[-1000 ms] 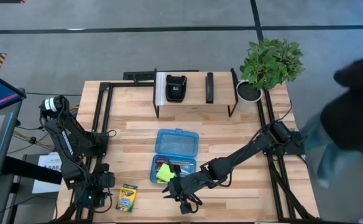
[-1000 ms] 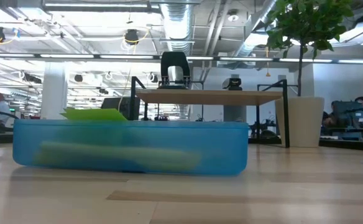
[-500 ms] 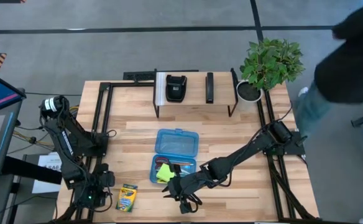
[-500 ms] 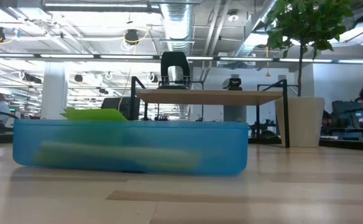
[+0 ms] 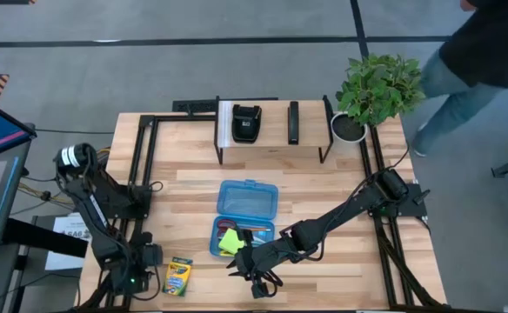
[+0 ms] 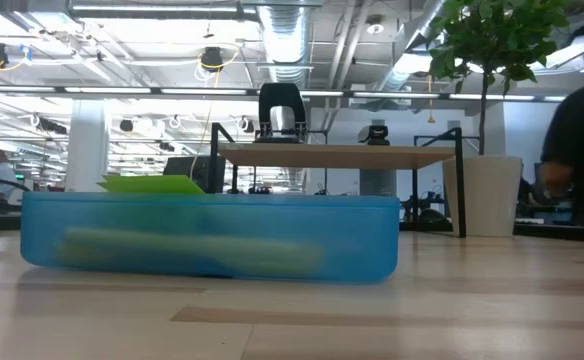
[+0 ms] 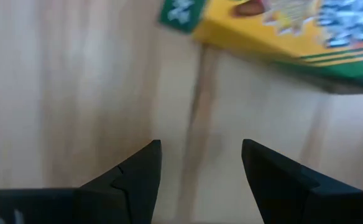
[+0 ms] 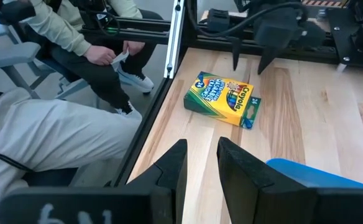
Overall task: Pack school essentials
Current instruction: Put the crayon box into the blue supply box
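Crayon box (image 5: 178,276) lies flat near table's front-left edge, just beside left gripper (image 7: 200,163), fingers apart, empty. Probably light, stiff cardboard; grip across narrow sides. Right gripper (image 8: 200,163) slightly open.

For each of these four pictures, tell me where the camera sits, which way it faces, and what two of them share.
High view: overhead, facing straight down; both arms, blue case.
Low view: at table-top height, facing level across the case into the room; no arm shows.
Left wrist view: on the left wrist, facing the table; open left gripper.
Right wrist view: on the right wrist, facing the left gripper; right gripper.
Shared: crayon box in both wrist views.
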You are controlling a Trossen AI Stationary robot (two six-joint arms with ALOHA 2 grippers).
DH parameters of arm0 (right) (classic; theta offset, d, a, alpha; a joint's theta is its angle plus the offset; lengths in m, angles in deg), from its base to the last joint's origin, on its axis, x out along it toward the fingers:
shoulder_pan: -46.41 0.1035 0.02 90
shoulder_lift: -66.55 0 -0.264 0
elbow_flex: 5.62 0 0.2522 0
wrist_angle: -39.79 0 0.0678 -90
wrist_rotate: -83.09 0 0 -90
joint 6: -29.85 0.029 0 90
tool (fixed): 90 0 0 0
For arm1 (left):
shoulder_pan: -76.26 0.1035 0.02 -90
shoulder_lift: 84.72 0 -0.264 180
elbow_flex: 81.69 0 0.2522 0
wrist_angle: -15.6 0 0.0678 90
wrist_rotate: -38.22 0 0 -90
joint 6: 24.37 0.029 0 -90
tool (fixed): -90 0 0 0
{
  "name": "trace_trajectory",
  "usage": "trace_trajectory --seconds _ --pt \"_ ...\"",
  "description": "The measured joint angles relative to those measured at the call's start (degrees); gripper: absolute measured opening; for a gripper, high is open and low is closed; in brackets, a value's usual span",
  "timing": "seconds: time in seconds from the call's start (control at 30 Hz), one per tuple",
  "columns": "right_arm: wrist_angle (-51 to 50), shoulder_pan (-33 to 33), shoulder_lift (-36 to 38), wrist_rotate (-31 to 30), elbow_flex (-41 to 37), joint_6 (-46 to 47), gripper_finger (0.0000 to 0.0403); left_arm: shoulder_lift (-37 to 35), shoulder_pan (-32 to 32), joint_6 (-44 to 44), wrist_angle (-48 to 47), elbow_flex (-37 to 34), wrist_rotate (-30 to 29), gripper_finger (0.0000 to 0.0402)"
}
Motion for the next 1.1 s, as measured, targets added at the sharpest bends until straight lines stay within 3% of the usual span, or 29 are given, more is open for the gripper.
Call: trace_trajectory --seconds 0.63,1.1 --pt "0.00 -0.19 0.00 1.73 -0.02 0.02 0.0108 4.80 5.37 12.31 15.21 0.00 -7.83 0.0208" --pt "1.01 0.68 -7.94 3.17 0.98 3.17 0.0108 8.74 10.71 18.44 21.65 0.19 -12.90 0.0208"
